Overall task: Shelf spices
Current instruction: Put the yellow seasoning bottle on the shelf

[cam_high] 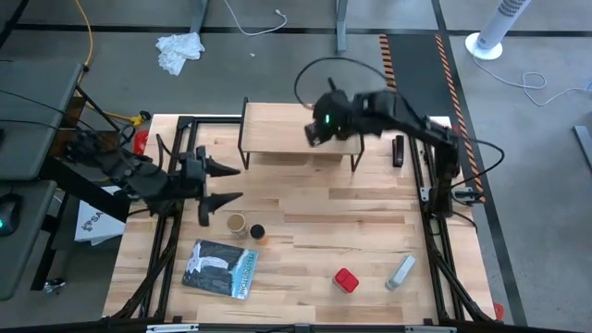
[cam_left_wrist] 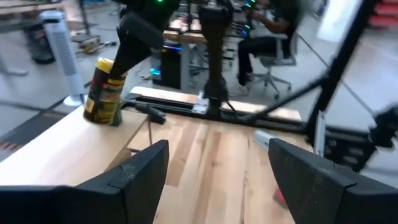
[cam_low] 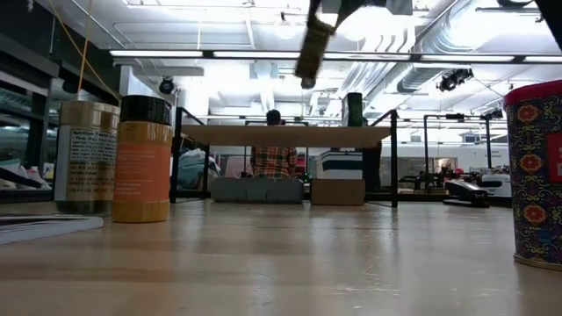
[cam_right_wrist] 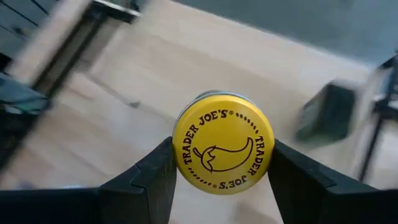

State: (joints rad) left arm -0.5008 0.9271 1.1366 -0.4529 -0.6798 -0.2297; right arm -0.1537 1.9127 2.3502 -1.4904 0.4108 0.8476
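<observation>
**Yellow jar held above the shelf**

Your right gripper (cam_right_wrist: pixel 221 171) is clamped on the yellow jar (cam_right_wrist: pixel 222 149), its lid reading "Trader Joe's", held tilted above the shelf (cam_high: pixel 296 137) near its right end. The shelf sits at 12 o'clock on the table (cam_high: pixel 370 231). Your left gripper (cam_high: pixel 227 182) waits at 9 o'clock, released and carrying nothing. At 7 o'clock the tan cylinder (cam_high: pixel 237 224) and amber jar (cam_high: pixel 257 231) stand just beside each other. The red square tin (cam_high: pixel 346 280) sits near 5 o'clock.

Two dark jointed arms, black cables, small green light.
</observation>
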